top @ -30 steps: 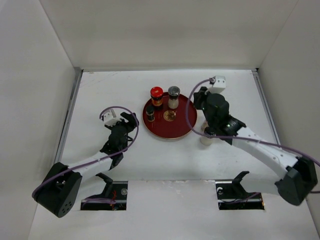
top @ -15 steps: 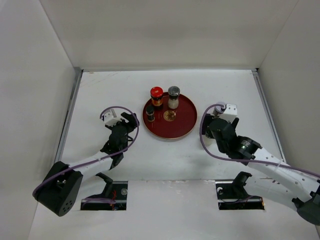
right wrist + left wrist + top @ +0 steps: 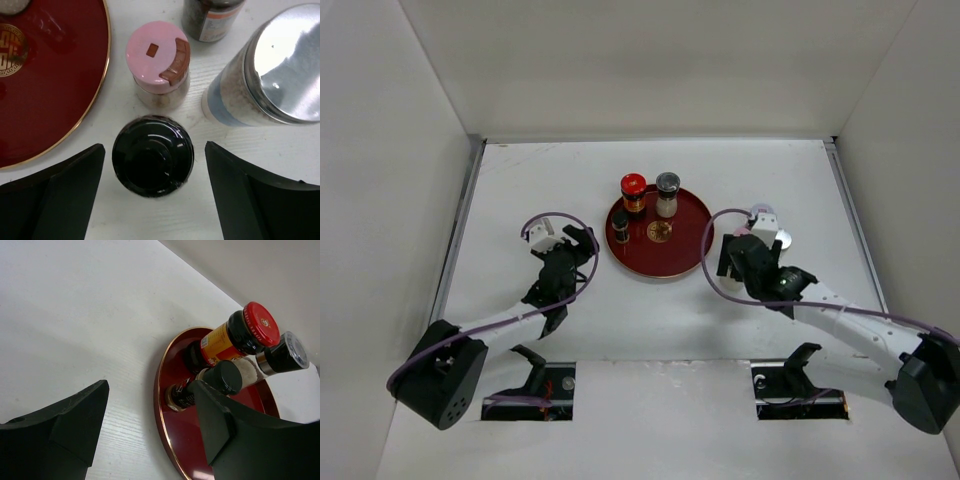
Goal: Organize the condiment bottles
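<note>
A red-capped dark bottle (image 3: 634,193), a grey-capped pale shaker (image 3: 667,193) and a small dark bottle (image 3: 621,227) stand on the red dish (image 3: 670,262). My left gripper (image 3: 149,390) is open and empty just left of the dish (image 3: 185,440), facing the red-capped bottle (image 3: 235,337) and the small bottle (image 3: 220,377). My right gripper (image 3: 154,152) hangs open right of the dish. Its jaws straddle a black-capped bottle (image 3: 152,156) without touching it. Beyond stand a pink-capped shaker (image 3: 157,60), a silver-lidded jar (image 3: 280,65) and a dark bottle (image 3: 210,17).
The red dish (image 3: 50,75) has a gold rim and a gold emblem (image 3: 659,232) in the middle. White walls close the table at the back and both sides. The silver-lidded jar (image 3: 781,240) shows just right of my right wrist.
My right arm drew back from the dish's right edge toward the near side, then came down over the bottles beside the dish. The left arm has not moved.
</note>
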You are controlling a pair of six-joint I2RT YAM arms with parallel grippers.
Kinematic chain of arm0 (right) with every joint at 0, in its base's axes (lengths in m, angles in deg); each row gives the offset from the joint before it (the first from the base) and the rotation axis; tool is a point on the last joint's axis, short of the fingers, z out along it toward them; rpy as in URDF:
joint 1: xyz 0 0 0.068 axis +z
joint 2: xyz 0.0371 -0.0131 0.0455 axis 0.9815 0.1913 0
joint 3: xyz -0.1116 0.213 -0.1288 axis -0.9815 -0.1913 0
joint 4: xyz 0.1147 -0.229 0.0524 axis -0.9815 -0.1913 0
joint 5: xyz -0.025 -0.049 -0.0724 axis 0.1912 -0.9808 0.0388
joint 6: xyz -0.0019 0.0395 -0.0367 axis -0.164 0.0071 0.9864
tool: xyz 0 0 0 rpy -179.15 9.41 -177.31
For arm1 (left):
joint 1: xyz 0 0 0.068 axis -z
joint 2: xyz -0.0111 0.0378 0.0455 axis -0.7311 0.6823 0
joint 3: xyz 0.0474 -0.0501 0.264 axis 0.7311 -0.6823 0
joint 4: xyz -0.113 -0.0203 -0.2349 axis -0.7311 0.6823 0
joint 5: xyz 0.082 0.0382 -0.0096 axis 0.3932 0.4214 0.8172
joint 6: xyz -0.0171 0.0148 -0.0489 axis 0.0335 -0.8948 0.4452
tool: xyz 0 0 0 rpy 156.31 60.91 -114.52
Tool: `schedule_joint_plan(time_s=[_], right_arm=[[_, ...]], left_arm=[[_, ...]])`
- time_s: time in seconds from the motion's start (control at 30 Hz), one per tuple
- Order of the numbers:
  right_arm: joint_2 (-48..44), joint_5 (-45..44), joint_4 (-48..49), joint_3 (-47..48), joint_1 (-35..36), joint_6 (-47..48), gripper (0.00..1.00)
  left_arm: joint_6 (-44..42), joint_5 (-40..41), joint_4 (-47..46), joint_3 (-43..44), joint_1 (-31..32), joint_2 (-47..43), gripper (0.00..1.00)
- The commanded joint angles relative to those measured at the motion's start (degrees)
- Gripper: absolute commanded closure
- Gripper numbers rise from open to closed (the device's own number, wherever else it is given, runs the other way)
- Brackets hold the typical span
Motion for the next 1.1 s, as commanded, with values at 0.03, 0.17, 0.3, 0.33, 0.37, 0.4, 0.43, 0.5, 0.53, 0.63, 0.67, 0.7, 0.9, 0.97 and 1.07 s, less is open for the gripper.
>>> schedule_joint_plan(time_s=[0.03, 0.17, 0.3, 0.33, 0.37, 0.4, 0.43, 0.5, 0.53, 0.63, 0.67, 0.7, 0.9, 0.97, 1.07], right_arm=[[3.2, 1.47, 7.0, 0.84, -0.9, 2.21, 0.22], [3.92, -0.63, 5.94, 1.72, -0.55, 2.48, 0.41], [-0.12, -6.77, 4.36, 4.43, 2.16, 3.96, 0.5], [-1.26, -8.09, 4.36, 5.84, 3.57, 4.75, 0.5], [-1.97, -8.63, 4.79, 7.33, 4.8, 5.81, 0.5], [-1.98, -8.55, 5.49, 9.17, 6.03, 6.77, 0.5], [-1.11, -7.94, 6.81, 10.93, 7.0, 7.65, 0.5], [2.66, -5.66, 10.93, 13.49, 7.71, 9.58, 0.5], [5.03, -4.08, 13.47, 14.54, 7.8, 10.47, 0.5], [13.11, -0.12, 21.91, 17.62, 8.06, 11.61, 0.5], [15.31, 0.76, 23.5, 18.85, 8.15, 12.14, 0.49], [18.82, 1.81, 26.04, 20.77, 8.59, 12.84, 0.49], [31.84, 5.33, 30.28, 29.4, 9.99, 13.99, 0.46], [34.31, 5.95, 30.99, 30.54, 10.96, 13.73, 0.46], [36.86, 6.57, 31.17, 31.34, 12.28, 13.29, 0.45]], left_arm=[[0.75, -1.13, -3.17, 0.39, -0.16, 0.53, 0.33], [0.75, -1.39, -3.17, 0.04, -0.25, -0.43, 0.33], [0.84, -1.39, -3.17, 0.22, -0.34, 0.09, 0.32], [0.93, -1.39, -3.17, 0.3, -0.34, 0.26, 0.32], [0.93, -1.39, -3.17, 0.3, -0.25, 0.35, 0.32], [0.93, -1.39, -3.17, 0.39, -0.25, 0.44, 0.32], [1.02, -1.39, -3.17, 0.39, -0.34, 0.44, 0.32], [1.1, -1.39, -3.17, 0.3, -0.43, 0.35, 0.32], [1.11, -1.39, -3.17, 0.3, -0.43, 0.27, 0.32], [1.11, -1.39, -3.17, 0.04, -0.6, 0.0, 0.32], [1.11, -1.39, -3.17, -0.05, -0.6, -0.17, 0.32], [1.11, -1.39, -3.17, -0.13, -0.6, -0.43, 0.32], [1.11, -1.39, -3.17, -0.31, -0.87, -0.53, 0.32], [1.11, -1.39, -3.17, -0.31, -0.87, -0.35, 0.32], [1.11, -1.48, -3.17, -0.31, -0.87, -0.44, 0.32]])
